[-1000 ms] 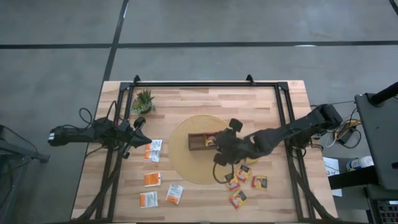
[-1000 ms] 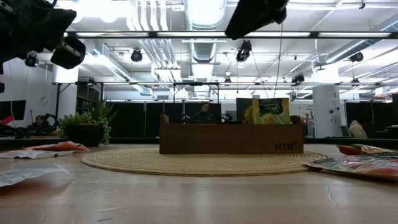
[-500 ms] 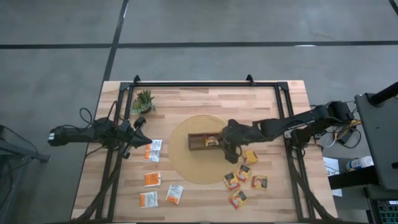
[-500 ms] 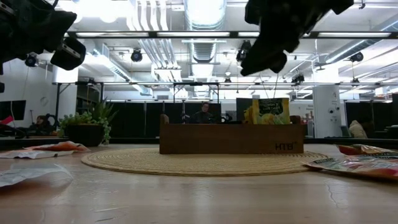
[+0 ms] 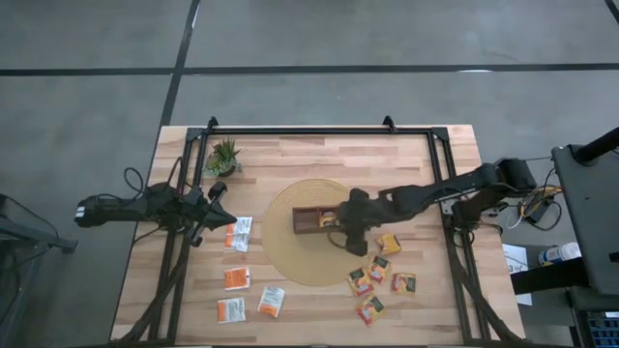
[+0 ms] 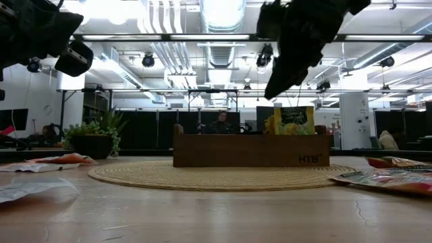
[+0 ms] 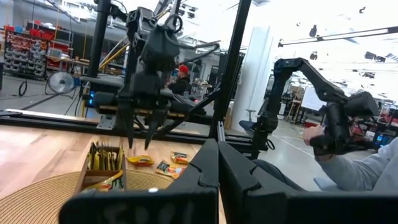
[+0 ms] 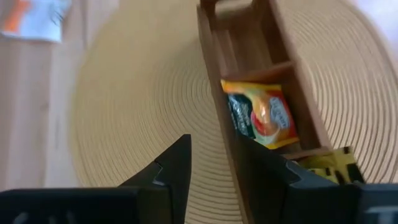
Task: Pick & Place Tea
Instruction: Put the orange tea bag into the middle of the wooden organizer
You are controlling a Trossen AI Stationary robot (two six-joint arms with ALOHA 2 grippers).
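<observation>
Right gripper (image 5: 345,237) hangs over the mat (image 5: 280,261) beside the tray (image 5: 308,218), fingers (image 8: 177,163) parted a little and empty, one on each side of the tray's near wall. Inside the tray lies one orange sachet (image 8: 256,118), with yellow ones (image 8: 323,163) in the next slot. On the table: five sachets (image 5: 377,271) right of the mat, five (image 5: 238,278) left. Left gripper (image 5: 221,220), closed and empty, waits near the plant (image 5: 223,155).

In the high view, the right gripper (image 5: 340,232) covers part of the wooden tray (image 5: 308,220). In its wrist view, the yellow-green sachet (image 8: 329,163) beyond the fingers (image 8: 177,163) is partly hidden; a white-and-orange sachet (image 8: 34,18) is cut off and blurred.
</observation>
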